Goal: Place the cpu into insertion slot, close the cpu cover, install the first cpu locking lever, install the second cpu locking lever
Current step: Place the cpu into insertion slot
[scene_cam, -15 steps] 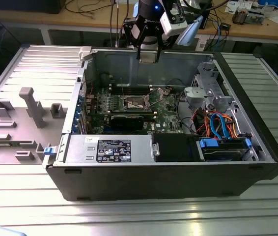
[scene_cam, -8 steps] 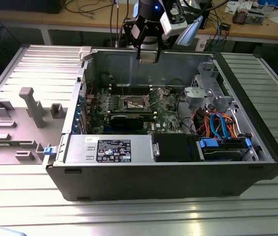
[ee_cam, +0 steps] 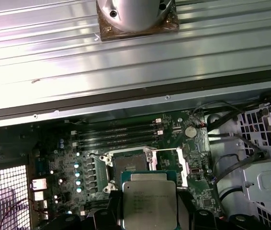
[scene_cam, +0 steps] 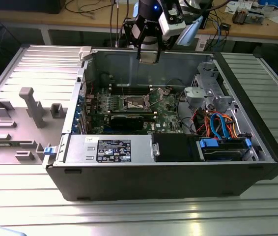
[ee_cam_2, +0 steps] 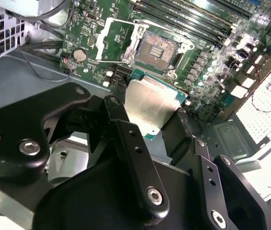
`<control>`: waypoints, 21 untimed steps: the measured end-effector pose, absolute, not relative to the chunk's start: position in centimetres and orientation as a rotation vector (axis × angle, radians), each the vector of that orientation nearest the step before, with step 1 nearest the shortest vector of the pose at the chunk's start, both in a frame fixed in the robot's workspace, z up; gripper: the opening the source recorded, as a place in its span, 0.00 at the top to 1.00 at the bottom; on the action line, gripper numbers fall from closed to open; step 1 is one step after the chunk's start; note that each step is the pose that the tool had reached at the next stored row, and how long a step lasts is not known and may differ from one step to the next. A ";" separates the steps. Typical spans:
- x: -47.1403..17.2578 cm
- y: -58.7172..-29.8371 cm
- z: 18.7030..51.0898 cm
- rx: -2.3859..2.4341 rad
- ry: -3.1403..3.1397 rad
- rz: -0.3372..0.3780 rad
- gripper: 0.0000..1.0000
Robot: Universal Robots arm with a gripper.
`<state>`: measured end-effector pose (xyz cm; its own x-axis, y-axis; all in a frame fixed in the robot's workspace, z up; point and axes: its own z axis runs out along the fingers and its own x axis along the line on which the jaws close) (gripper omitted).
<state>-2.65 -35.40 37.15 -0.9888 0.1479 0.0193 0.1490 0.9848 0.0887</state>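
My gripper [scene_cam: 149, 54] hangs above the back wall of the open computer case [scene_cam: 80, 162], over the motherboard. Both wrist views show it shut on the cpu [ee_cam_2: 150, 103], a flat silver-topped square with a green edge, held by two opposite sides between black fingers [ee_cam_2: 114, 108]. In the first wrist view the cpu [ee_cam: 150, 203] sits just in front of the insertion slot [ee_cam: 129, 165], well above the board. The insertion slot [ee_cam_2: 157, 50] is bare, its dark contact field exposed. The cpu cover [ee_cam_2: 107, 40] stands swung open beside the socket, its window showing green board.
Memory slots [ee_cam: 116, 136] run along one side of the socket. A power supply [scene_cam: 109, 147], a black drive bay with blue tabs [scene_cam: 222, 147], coloured cables [scene_cam: 217, 123] and a metal drive cage [scene_cam: 208, 88] fill the case. Grey fixtures [scene_cam: 31, 105] stand on the exterior view's left.
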 end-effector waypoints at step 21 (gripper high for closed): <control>-2.7 -35.4 37.1 -0.273 -3.115 -0.141 0.45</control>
